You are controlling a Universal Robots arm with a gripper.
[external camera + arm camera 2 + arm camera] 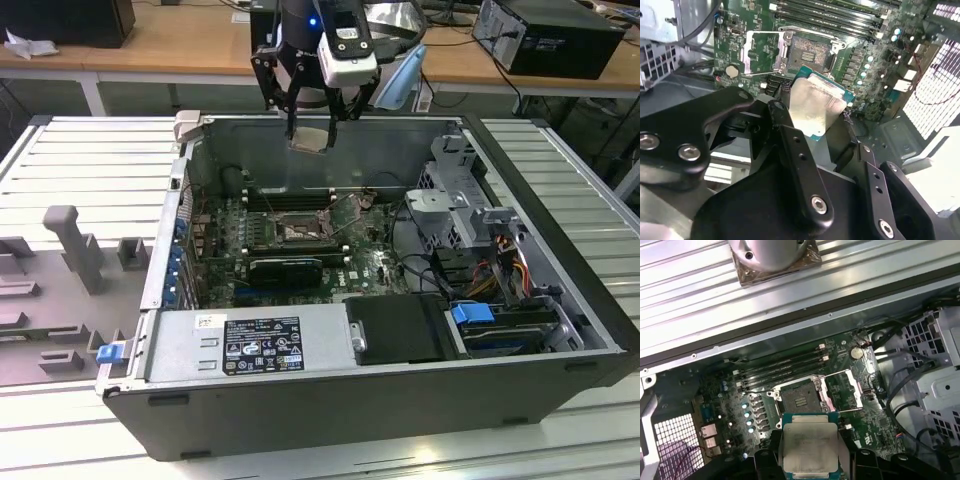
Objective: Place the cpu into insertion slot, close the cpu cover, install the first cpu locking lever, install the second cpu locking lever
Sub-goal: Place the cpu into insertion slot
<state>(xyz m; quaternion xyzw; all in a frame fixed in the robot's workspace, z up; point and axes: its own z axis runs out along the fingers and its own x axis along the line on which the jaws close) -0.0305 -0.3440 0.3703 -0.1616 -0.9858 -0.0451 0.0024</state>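
I see my claw (312, 128) clamped on one cpu (810, 450), held above the case (300, 400), well apart from the one insertion slot (801, 399); claw hides the cpu's side edges. One cpu cover (851, 389) stands open beside the slot.

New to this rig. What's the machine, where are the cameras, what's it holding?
One robot arm with a hand hangs above an open computer case lying on a ribbed metal table. The exterior view comes from a camera off the arm; both wrist views ride on the arm. The hand grips the cpu, a flat silvery square. Below, on the green board, the insertion slot sits bare, its cpu cover swung open beside it.
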